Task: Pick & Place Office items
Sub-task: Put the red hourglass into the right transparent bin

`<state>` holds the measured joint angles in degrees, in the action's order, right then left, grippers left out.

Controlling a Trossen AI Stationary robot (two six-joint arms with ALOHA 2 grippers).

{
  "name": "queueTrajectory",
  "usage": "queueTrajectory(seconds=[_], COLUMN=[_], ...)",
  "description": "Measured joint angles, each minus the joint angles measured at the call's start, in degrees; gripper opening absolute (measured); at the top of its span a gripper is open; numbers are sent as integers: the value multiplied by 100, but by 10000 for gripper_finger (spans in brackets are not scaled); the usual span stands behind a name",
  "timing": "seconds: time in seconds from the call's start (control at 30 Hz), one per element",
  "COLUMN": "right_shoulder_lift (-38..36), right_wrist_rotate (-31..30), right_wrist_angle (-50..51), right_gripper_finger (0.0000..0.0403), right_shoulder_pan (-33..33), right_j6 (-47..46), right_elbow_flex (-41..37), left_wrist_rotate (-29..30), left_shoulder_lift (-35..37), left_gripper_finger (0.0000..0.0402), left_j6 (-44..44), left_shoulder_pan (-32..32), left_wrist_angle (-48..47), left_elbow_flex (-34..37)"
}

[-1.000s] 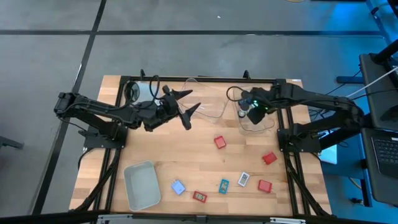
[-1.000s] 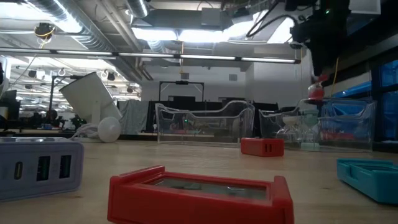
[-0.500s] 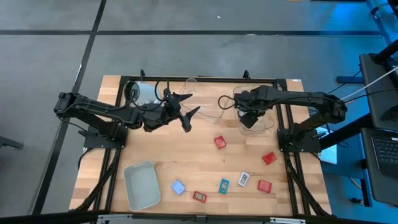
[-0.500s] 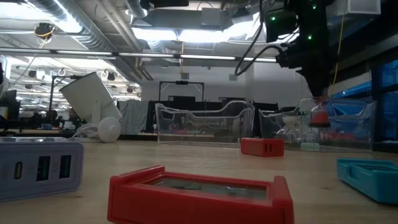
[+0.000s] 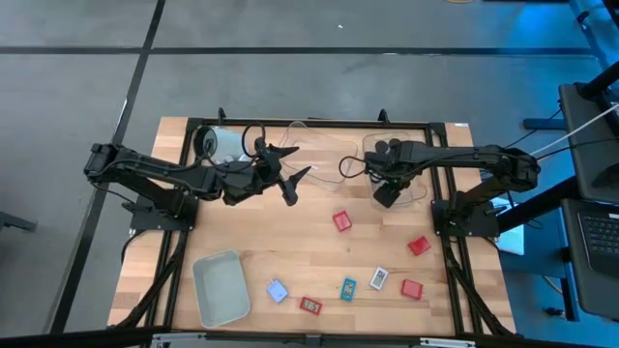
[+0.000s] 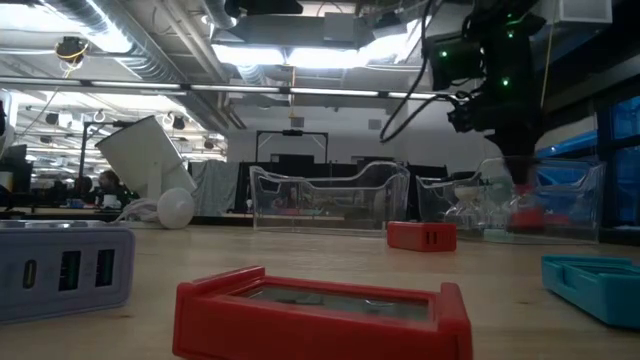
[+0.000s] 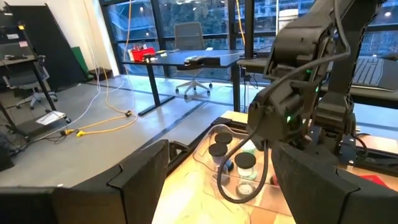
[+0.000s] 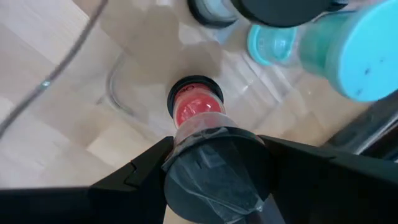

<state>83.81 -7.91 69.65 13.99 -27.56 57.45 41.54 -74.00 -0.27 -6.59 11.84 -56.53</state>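
1. High view: wooden table [image 5: 319, 251]; left gripper [image 5: 290, 174] spread open above table near clear bin [image 5: 324, 159]; red block [image 5: 341, 220] mid-table.
2. Low view: right gripper [image 6: 515, 195] lowered inside right-hand clear bin [image 6: 545, 200].
3. Right wrist view: fingers [image 8: 149, 168] clamped on black-topped cylinder [image 8: 196, 109].

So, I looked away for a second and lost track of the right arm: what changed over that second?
The right gripper came down into the clear bin at the table's far right, lowering the black-topped cylinder it holds. The left gripper kept hovering open near the table's back edge, and the loose pieces in front did not move.
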Motion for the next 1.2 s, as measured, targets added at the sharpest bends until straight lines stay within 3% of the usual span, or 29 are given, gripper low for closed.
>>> queueTrajectory(seconds=[0.33, 0.47, 1.0, 1.2], right_shoulder_lift=[0, 0, 0, 0], right_wrist_rotate=[5, 264, 406, 398], right_wrist_angle=[-504, -721, -709, -726], right_gripper_finger=[212, 212, 213, 240], right_shoulder_pan=[331, 409, 409, 409], right_j6=[384, 536, 637, 635], right_elbow_flex=[-40, -40, -40, -40], left_wrist_rotate=[0, 0, 0, 0], left_shoulder_lift=[0, 0, 0, -2], left_gripper_finger=[281, 281, 281, 281], left_j6=[-2, -2, -2, -2], left_shoulder_pan=[0, 0, 0, 0], left_wrist_angle=[37, 37, 37, 37], left_elbow_flex=[0, 0, 0, 0])
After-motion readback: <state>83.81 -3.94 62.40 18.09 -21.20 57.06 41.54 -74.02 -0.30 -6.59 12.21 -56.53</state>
